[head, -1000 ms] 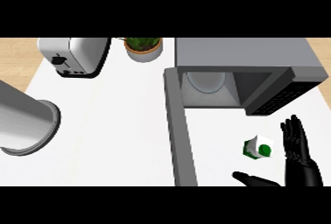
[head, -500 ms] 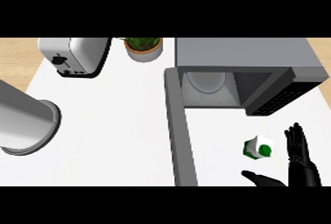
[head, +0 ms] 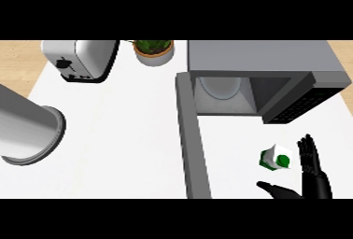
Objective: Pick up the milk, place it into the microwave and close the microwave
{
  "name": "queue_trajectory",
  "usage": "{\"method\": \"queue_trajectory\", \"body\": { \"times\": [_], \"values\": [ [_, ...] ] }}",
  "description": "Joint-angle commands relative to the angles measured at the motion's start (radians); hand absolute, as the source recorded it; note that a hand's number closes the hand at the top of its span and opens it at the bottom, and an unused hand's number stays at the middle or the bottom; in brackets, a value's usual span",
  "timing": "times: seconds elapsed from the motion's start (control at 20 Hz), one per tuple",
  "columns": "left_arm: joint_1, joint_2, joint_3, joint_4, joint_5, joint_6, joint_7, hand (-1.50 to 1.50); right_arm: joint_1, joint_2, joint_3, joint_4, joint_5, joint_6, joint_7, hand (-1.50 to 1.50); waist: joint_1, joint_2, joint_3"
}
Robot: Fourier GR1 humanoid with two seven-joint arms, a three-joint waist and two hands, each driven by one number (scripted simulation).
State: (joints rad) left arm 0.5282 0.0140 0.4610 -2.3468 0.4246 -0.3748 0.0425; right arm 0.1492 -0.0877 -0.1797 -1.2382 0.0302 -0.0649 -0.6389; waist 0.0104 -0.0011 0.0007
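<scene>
A small white and green milk carton (head: 276, 158) stands on the white counter in front of the open microwave (head: 258, 79). My right hand (head: 314, 173) is at the lower right, open, fingers straight just right of the carton and thumb (head: 276, 190) stretched below it, not touching. The microwave door (head: 191, 135) swings out to the left, seen edge on. Inside the cavity lies a white turntable plate (head: 222, 87). My left hand does not show.
A silver toaster (head: 81, 59) sits at the back left, a potted plant (head: 153, 50) beside it. A large grey metal cylinder (head: 26, 133) lies at the left edge. The door splits the counter into left and right parts.
My right hand has drawn back toward the lower edge of the view, staying open. The milk carton has not moved.
</scene>
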Motion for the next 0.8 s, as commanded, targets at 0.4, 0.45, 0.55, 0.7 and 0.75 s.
{"method": "queue_trajectory", "body": {
  "times": [0.4,0.45,0.55,0.7,0.75],
  "values": [
    [0.069,-0.013,0.016,-0.092,0.081,-0.010,-0.002,-1.50,-0.190,-0.036,-0.085,0.407,0.013,-0.046,-0.235,-1.50,0.003,0.000,0.000],
    [0.043,-0.013,0.011,-0.076,0.073,-0.018,0.011,-1.50,-0.224,-0.043,-0.070,0.427,0.034,-0.058,-0.202,-1.50,0.002,0.001,0.000],
    [-0.058,0.038,0.047,-0.071,0.091,0.038,0.082,-1.50,-0.253,-0.022,-0.090,0.557,0.025,-0.045,-0.342,-1.50,0.000,0.003,0.001],
    [0.025,-0.013,0.012,-0.039,0.081,-0.038,-0.008,-1.50,-0.364,-0.124,-0.138,0.703,0.009,0.018,-0.348,1.50,0.017,0.004,0.002],
    [-0.018,-0.013,-0.010,-0.047,0.019,0.017,0.026,-1.50,-0.354,-0.111,-0.119,0.667,0.011,0.013,-0.338,1.50,0.001,0.002,0.000]
  ]
}}
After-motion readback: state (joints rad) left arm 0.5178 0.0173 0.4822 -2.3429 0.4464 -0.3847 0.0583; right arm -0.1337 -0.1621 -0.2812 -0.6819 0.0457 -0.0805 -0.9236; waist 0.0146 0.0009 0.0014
